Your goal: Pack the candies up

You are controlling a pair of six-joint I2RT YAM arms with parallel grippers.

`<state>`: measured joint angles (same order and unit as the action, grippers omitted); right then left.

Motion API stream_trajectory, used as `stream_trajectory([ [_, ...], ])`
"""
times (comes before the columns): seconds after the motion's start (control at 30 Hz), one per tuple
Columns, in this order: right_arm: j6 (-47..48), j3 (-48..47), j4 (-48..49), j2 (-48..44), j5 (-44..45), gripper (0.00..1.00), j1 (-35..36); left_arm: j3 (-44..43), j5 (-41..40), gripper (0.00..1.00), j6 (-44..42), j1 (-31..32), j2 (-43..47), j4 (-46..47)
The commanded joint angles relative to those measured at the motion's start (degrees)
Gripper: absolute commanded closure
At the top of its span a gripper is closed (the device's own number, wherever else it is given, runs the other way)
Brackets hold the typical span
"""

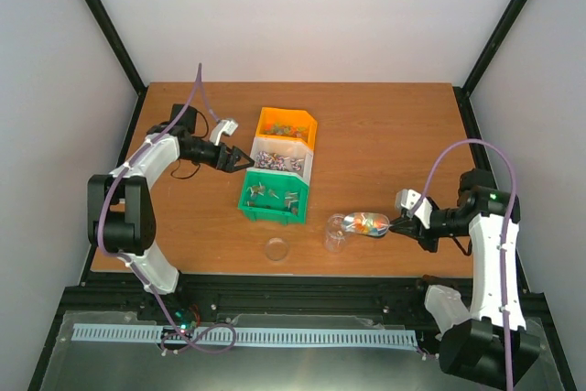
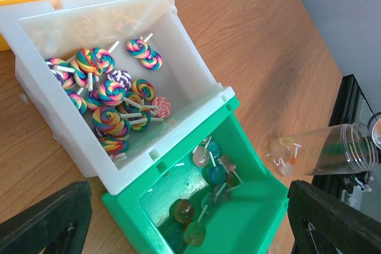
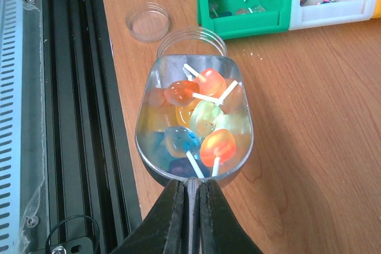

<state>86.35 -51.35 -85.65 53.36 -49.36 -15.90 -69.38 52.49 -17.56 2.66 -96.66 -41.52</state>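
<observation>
The candies are small lollipops with white sticks. My right gripper (image 3: 190, 191) is shut on the handle of a silver metal scoop (image 3: 155, 141) that holds several translucent candies (image 3: 205, 117). The scoop's tip is at the mouth of a small clear jar (image 3: 190, 37). In the top view the scoop (image 1: 368, 223) meets the jar (image 1: 337, 233). A few candies lie in the jar (image 2: 286, 153). More translucent candies (image 2: 214, 173) lie in the green bin (image 2: 262, 218), and swirl lollipops (image 2: 110, 93) in the white bin (image 2: 196, 81). My left gripper (image 1: 240, 164) is open and empty beside the bins.
Three bins stand in a row: orange (image 1: 287, 127) farthest, white (image 1: 279, 160), green (image 1: 273, 197) nearest. The jar's clear lid (image 1: 276, 249) lies on the table by the near edge, left of the jar. A black rail (image 3: 71, 117) runs along that edge.
</observation>
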Motion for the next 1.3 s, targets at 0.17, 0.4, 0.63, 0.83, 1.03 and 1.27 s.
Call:
stream_trajectory([
  [0.17,-3.18,-3.16,0.72,1.42,2.87,0.97,4.15,-2.68,1.87,0.09,1.31,-0.4,-0.99,1.72],
  [0.4,-6.47,-4.14,1.69,1.69,5.14,0.97,7.24,-2.58,1.9,0.09,1.3,-0.44,-0.86,1.81],
  [0.63,-9.38,-5.51,2.29,2.02,6.93,0.97,9.71,-2.72,1.99,0.09,1.52,-0.45,-1.07,2.03],
  [0.83,-9.81,-7.18,1.88,2.77,7.81,0.97,10.25,-2.69,2.06,0.09,1.56,-0.37,-1.29,2.27],
  [1.03,-12.43,-7.86,2.51,2.73,9.83,0.97,13.8,-3.1,1.9,0.09,1.49,-0.39,-1.52,2.27],
  [1.27,-15.06,-8.94,3.77,3.31,11.61,0.97,16.49,-3.04,1.65,0.09,1.36,-0.42,-1.57,2.21],
])
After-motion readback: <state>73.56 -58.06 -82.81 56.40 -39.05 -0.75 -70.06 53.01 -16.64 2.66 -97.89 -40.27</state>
